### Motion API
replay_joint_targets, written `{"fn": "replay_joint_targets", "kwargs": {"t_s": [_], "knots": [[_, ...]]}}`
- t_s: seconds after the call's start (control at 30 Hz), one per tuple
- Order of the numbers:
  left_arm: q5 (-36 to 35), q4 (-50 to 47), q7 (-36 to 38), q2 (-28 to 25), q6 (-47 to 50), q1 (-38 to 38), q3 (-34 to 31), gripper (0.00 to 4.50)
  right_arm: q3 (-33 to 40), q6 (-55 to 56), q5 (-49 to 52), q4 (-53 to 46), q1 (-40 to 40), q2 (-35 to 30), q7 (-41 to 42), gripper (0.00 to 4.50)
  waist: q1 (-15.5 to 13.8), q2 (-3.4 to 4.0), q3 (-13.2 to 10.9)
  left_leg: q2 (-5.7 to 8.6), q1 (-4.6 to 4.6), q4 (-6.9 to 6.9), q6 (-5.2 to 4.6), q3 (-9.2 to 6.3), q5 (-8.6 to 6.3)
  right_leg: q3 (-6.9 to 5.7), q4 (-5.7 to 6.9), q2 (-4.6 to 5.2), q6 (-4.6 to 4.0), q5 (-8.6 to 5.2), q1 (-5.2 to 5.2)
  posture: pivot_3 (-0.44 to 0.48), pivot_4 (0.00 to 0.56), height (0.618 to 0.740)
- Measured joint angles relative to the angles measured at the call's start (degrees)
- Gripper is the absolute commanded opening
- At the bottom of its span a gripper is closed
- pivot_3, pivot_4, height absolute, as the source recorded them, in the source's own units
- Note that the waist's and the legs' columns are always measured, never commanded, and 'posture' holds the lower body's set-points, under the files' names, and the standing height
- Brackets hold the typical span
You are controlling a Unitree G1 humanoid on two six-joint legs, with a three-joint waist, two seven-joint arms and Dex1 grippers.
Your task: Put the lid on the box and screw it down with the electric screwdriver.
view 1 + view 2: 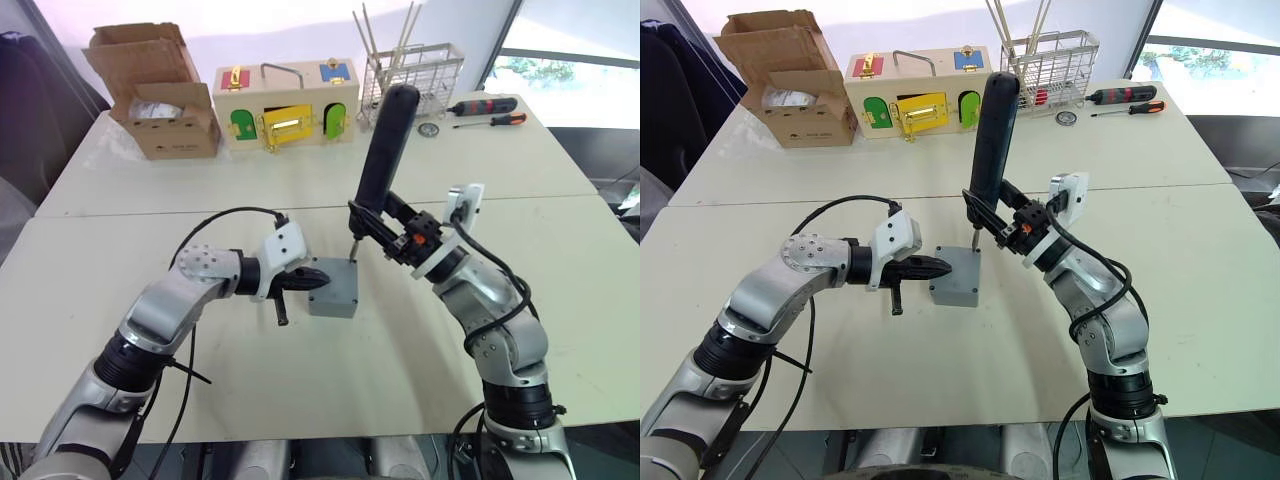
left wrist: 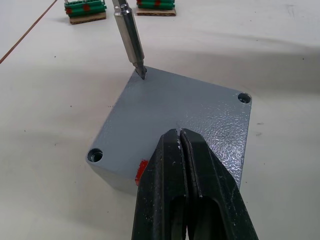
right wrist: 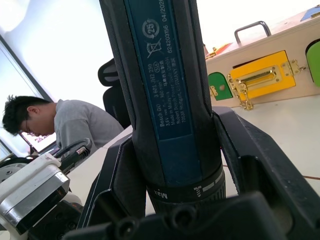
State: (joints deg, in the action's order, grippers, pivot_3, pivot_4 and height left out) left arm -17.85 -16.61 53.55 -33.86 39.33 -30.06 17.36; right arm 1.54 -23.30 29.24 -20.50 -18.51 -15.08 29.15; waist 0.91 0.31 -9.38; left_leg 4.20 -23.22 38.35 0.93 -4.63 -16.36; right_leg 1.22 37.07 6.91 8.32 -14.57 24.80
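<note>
The grey box [image 1: 335,300] stands mid-table with the lid [image 2: 175,105] lying flat on top of it, corner holes showing. My left gripper [image 2: 180,134] is shut, its black fingertips resting on the lid's top near its middle. My right gripper [image 1: 385,228] is shut on the electric screwdriver [image 1: 385,140], a thick black tool held nearly upright above the box. Its metal bit [image 2: 129,35] points down into one corner of the lid, at the corner farthest from my left gripper. In the right wrist view the screwdriver [image 3: 165,90] sits between both fingers.
Along the table's far edge stand a cardboard box [image 1: 160,90], a wooden box with coloured doors [image 1: 285,105] and a wire rack [image 1: 415,80]. Two manual screwdrivers [image 1: 485,105] lie at the far right. A seated person [image 3: 65,122] shows beyond the table.
</note>
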Motion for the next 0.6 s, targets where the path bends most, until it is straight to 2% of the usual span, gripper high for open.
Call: {"fn": "replay_joint_targets", "kwargs": {"t_s": [0.6], "knots": [[0.3,-0.1,0.0,0.1,0.1,0.0,0.0,0.00,1.2,-0.3,0.9,0.9,0.2,-1.2,-0.5,1.84,-0.1,-0.01,0.0,0.00,0.03,0.00,0.00,0.00,0.00,0.00,0.00,0.00,0.00,0.00,-0.04,0.000,0.150,0.730]]}}
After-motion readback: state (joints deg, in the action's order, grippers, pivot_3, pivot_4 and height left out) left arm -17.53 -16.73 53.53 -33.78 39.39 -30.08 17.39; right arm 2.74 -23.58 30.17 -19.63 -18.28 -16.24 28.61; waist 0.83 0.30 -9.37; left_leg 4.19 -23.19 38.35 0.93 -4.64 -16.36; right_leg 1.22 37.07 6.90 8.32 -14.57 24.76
